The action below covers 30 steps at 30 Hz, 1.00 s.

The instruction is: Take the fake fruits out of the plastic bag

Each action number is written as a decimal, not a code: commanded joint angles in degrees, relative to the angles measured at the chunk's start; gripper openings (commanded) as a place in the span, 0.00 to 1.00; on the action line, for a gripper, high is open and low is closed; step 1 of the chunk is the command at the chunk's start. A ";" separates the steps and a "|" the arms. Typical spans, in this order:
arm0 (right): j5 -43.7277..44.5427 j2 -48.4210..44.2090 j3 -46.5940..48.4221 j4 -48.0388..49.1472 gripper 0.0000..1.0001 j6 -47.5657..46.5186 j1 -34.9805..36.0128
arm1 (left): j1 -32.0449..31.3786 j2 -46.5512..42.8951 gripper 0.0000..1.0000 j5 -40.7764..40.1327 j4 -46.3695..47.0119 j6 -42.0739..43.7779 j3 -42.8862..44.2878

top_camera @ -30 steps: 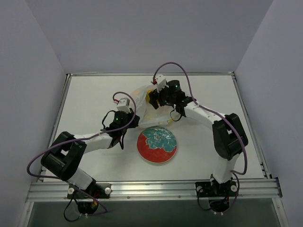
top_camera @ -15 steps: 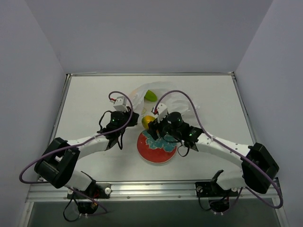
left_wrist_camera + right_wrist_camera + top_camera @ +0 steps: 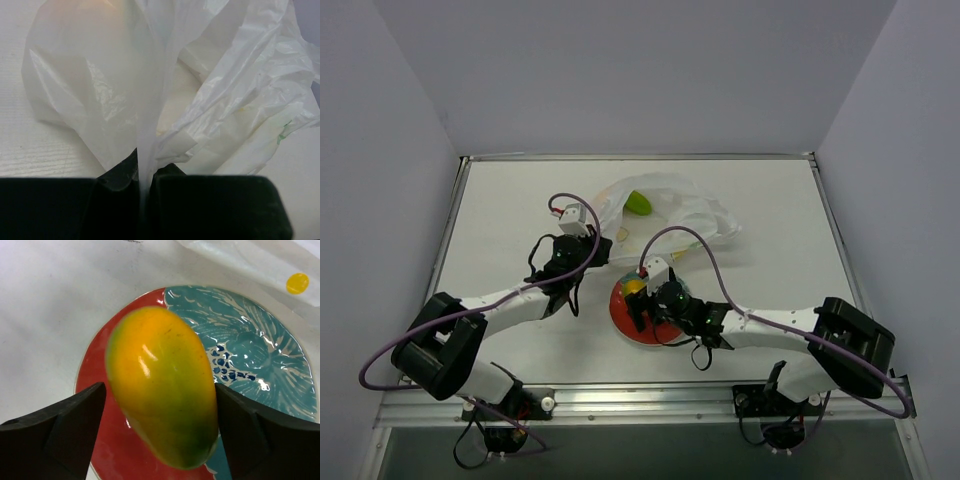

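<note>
Mango (image 3: 162, 390): glossy plastic oval, yellow-orange w/ green shading toward its lower end, one bright highlight on the skin. It's between the jaws of the opening right gripper (image 3: 160, 405), black fingers (image 3: 65, 425) at both long sides. It's over the plate (image 3: 260, 355); can't tell if it touches. From the top cam it shows as a small yellow spot (image 3: 634, 287) at the plate's far-left part, under the right gripper (image 3: 636, 295).

Green fruit (image 3: 638, 203): pointed, shiny, lying in the open mouth of the plastic bag (image 3: 685, 210), far side of the table, well apart from the mango.

Plastic bag: thin, crinkly, translucent white film, spread in loose folds just beyond the plate. Faint green marks near one edge in the left wrist view (image 3: 215, 85); a yellow dot print on the corner seen by the right wrist cam (image 3: 250, 257). A warm tint glows through the film top-left in the left wrist view; source unclear.

Left gripper (image 3: 145, 175): pressed together on a gathered strip of bag film that runs up btwn the black fingers. Top cam puts it (image 3: 597, 248) at the bag's near-left edge.

Plate (image 3: 625, 325): round, glazed, red w/ teal floral pattern, near-center.

Table (image 3: 520, 200): flat, matte white, fine-grained texture.
</note>
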 commanded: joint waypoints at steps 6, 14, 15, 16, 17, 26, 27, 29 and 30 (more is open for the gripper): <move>6.67 -5.25 5.32 -4.28 0.89 -2.21 0.92 | 0.39 0.24 0.02 0.02 2.31 0.67 0.20; -1.06 -3.09 16.05 -1.93 0.29 -6.17 -9.52 | 0.48 -1.25 0.02 -0.86 1.78 1.46 -0.24; -1.15 -1.15 17.45 -0.70 0.19 -7.13 -10.50 | 0.48 -1.34 0.02 -0.77 1.78 1.72 -0.16; -1.50 1.13 20.77 -0.25 0.16 -9.06 -11.38 | 0.48 -1.43 0.02 -0.86 1.70 1.81 -0.16; -1.77 5.94 22.63 -0.25 0.12 -9.95 -13.13 | 0.39 -1.51 0.02 -0.86 1.61 1.90 -0.07; -8.44 22.50 35.39 1.25 0.10 -17.42 -21.05 | 0.39 -3.27 0.02 -0.42 0.64 2.96 0.11; -9.58 23.30 36.87 1.25 0.10 -18.03 -22.45 | 0.48 -3.19 0.02 0.10 0.55 2.78 0.28; -10.20 26.19 38.64 0.90 0.11 -18.83 -23.51 | 0.48 -3.10 0.02 1.16 0.46 2.69 0.72; -10.99 27.34 40.56 0.20 0.15 -19.70 -24.39 | 0.57 -2.92 0.02 1.86 0.55 2.52 0.90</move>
